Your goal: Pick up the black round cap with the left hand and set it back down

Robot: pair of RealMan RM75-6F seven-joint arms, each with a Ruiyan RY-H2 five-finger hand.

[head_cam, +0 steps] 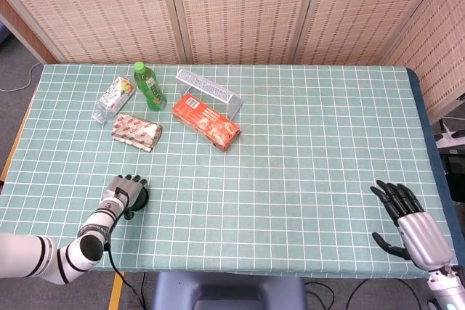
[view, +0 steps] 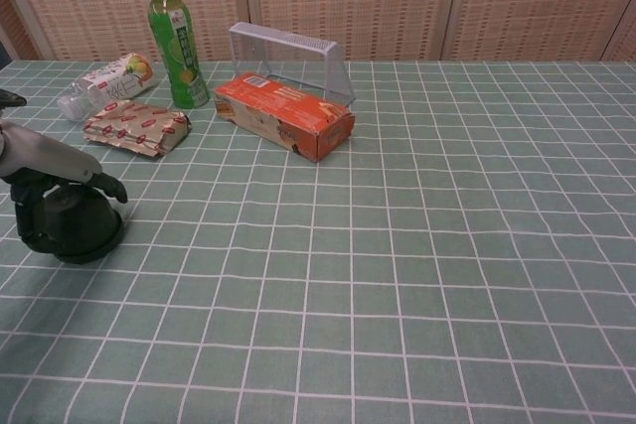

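The black round cap (view: 78,227) stands on the checked tablecloth near the front left, and in the head view only its right edge (head_cam: 143,195) shows past the fingers. My left hand (view: 42,168) lies over the top of it, with the thumb down one side and the fingers down the other, not yet gripping it. The same left hand (head_cam: 122,194) covers most of the cap from above. The cap's base still looks to be on the cloth. My right hand (head_cam: 411,227) hovers at the front right edge, fingers spread, holding nothing.
At the back left stand a green bottle (view: 176,44), a lying clear bottle (view: 104,81), a red-patterned snack packet (view: 137,128), an orange box (view: 285,115) and a clear plastic basket. The table's front edge (head_cam: 218,274) runs close behind my left forearm.
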